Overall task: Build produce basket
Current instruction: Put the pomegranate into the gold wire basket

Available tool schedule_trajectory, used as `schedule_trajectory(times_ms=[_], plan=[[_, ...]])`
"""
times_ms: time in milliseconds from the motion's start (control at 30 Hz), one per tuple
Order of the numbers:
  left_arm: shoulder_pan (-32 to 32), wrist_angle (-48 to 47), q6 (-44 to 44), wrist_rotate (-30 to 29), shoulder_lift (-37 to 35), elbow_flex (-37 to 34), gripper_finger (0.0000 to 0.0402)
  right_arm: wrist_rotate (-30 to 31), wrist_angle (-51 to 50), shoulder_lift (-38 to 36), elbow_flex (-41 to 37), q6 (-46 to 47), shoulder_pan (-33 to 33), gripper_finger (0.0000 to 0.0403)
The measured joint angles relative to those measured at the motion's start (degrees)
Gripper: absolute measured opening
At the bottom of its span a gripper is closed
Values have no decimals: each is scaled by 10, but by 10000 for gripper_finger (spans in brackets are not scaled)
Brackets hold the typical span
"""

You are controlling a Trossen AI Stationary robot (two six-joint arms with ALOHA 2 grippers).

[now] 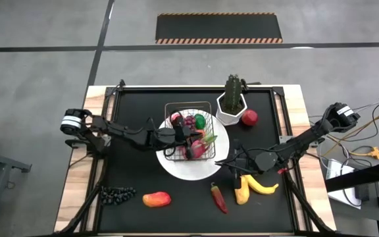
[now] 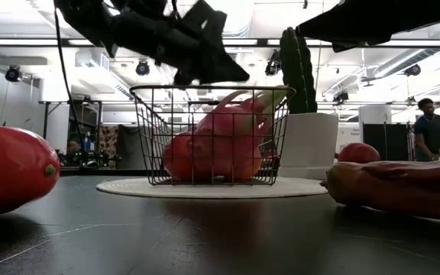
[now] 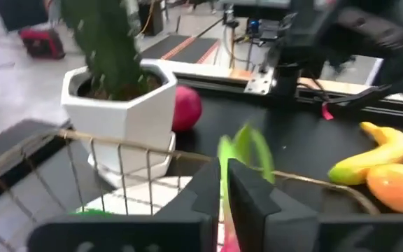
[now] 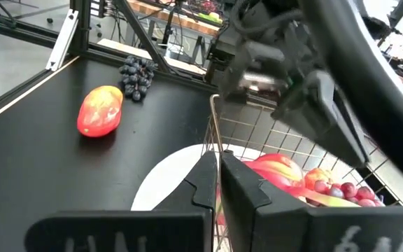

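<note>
Hovering over the basket [image 1: 189, 130], the left gripper [image 1: 195, 139] is closed on nothing above the dragonfruit [image 2: 228, 130], which lies inside with an apple [image 4: 277, 168] and grapes [image 4: 341, 189]. The basket sits on the plate [image 1: 176, 164]. The right gripper [image 1: 224, 162] rests at the plate's edge, fingers together on nothing. The banana [image 1: 260, 185], chili [image 1: 218, 197], mango [image 1: 156, 199] and dark grapes [image 1: 116, 193] lie out on the mat [image 1: 130, 105].
</note>
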Motion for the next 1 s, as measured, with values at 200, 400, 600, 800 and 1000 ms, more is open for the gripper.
schedule_trajectory(times_ms=[200,400,600,800,1000], plan=[[-44,-46,81,2,-61,0,10,0,-10,0,0,12,0,9],[-105,-123,127,3,-125,-1,10,39,-10,-1,0,127,-1,9],[-144,-157,139,3,-159,-2,10,60,-16,-31,1,201,-12,44],[-153,-165,194,3,-170,-2,10,61,-191,-77,57,327,-45,130],[-153,-175,253,-26,-193,-2,10,66,-504,-76,172,398,-99,215]])
